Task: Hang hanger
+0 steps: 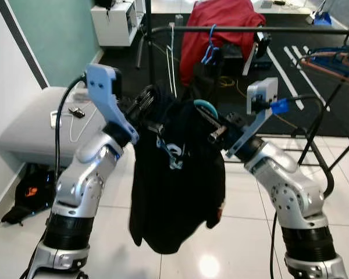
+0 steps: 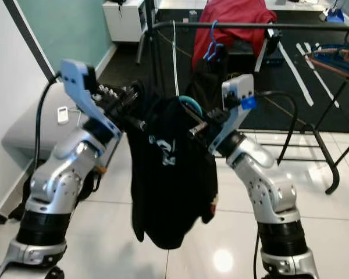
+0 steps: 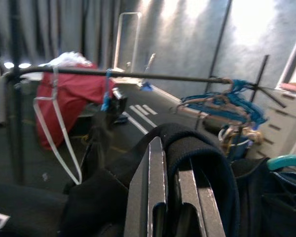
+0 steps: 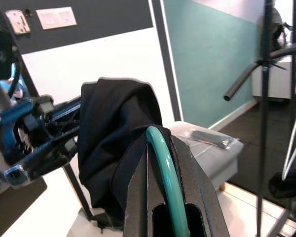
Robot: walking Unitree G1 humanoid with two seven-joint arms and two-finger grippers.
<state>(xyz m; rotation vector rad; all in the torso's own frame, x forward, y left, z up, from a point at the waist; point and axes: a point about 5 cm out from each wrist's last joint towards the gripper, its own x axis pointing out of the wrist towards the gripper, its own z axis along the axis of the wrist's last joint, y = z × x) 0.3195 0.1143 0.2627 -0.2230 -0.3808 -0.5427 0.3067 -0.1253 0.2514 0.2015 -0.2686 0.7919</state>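
Limp, light black T-shirt [image 1: 174,180] on stiff teal plastic hanger [image 4: 164,173]: right hand [image 1: 216,132] clamped on hook, left hand [image 1: 144,107] apparently pinching collar.

We see a shiny white tiled floor [image 1: 232,232] near us and a dark floor [image 1: 279,81] farther back. A low grey padded bench [image 1: 29,131] stands on the tiles, with a small white remote [image 1: 54,119] lying on it. A black bag [image 1: 32,195] sits beside it.
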